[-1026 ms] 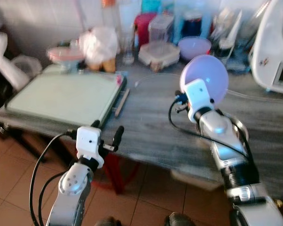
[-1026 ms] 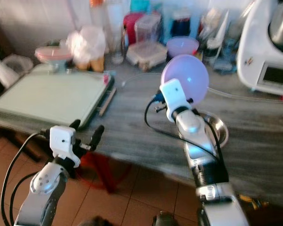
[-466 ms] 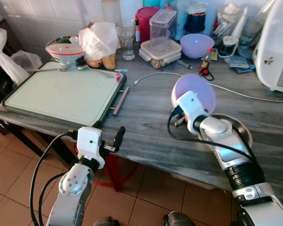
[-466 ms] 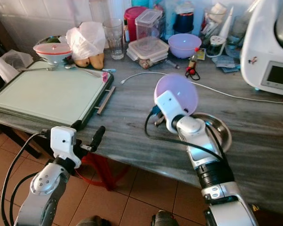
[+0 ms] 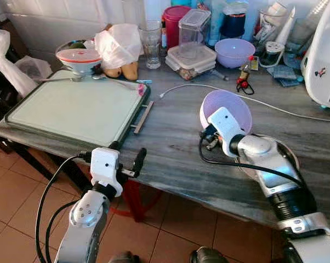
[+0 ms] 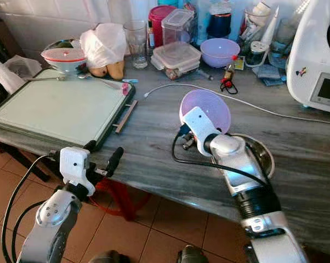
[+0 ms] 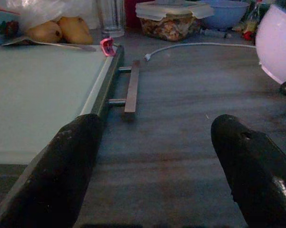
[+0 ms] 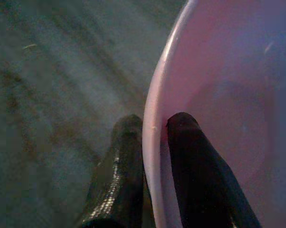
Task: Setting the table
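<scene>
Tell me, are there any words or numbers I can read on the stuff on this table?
None can be read.
White appliance: a small coloured logo and a display panel, both too blurred to read.
Jars and bottles at the back: any labels are too small to read.

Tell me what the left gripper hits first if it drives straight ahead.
Probably nothing soon: the open left gripper points along bare tabletop beside the tray handle; the food container lies far ahead, though depth is unclear.

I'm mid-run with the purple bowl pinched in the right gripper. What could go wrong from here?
1. The right gripper holds the purple bowl only by its thin rim, tilted; it may slip or swing.
2. The metal dish lies right beside the arm and could get knocked.
3. The white cable runs just behind the bowl and might snag.
</scene>
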Robot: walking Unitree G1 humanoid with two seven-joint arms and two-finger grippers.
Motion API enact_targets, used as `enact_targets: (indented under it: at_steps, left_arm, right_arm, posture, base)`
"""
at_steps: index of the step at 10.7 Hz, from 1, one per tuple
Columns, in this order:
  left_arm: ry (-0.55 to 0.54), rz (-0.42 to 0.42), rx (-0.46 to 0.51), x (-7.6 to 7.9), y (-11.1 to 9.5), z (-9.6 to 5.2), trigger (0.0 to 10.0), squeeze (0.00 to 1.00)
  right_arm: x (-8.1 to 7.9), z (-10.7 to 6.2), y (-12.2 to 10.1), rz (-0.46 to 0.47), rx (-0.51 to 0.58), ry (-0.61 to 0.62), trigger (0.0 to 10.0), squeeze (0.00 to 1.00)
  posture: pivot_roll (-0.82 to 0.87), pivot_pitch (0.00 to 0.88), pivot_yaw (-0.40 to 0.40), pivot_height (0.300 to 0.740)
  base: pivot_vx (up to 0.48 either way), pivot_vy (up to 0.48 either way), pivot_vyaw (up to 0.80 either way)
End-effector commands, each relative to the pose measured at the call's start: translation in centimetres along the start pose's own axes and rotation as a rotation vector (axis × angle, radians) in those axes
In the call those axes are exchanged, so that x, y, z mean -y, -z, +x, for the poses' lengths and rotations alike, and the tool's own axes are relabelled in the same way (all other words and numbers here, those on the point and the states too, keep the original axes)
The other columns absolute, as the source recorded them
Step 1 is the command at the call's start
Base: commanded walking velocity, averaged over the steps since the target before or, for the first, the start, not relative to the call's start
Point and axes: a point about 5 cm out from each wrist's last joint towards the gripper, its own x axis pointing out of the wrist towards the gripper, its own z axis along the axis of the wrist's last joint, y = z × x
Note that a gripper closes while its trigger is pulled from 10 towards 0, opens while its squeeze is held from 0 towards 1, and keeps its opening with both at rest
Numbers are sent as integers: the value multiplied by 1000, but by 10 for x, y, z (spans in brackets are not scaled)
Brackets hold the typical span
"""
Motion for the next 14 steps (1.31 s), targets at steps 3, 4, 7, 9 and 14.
enact_targets:
  at_steps: [3, 4, 7, 9, 14]
  left_arm:
    - [16, -3, 3, 2, -2, 1, 10000, 0]
    - [12, -1, 2, 1, -2, 1, 10000, 0]
    - [23, -3, 0, 2, -1, 3, 10000, 0]
    - [22, -4, 3, 1, -1, 6, 10000, 0]
    - [31, -18, 8, 3, 0, 10, 10000, 0]
  right_arm:
    - [-7, -13, 5, -13, -57, -108, 10000, 1000]
    - [-7, -23, 11, -20, -87, -130, 10000, 1000]
    - [-5, -34, 10, -36, -113, -134, 10000, 1000]
    - [3, -41, 0, -58, -101, -112, 10000, 1000]
    - [13, -45, -27, -30, 2, 0, 10000, 1000]
  posture:
    - [-36, 55, 51, 740]
    - [-40, 53, 50, 740]
    - [-50, 42, 54, 740]
    - [-52, 35, 51, 740]
    - [-64, 24, 56, 740]
  base:
    - [0, 0, 0]
    - [0, 0, 0]
    - [0, 0, 0]
    - [0, 0, 0]
    - [0, 0, 0]
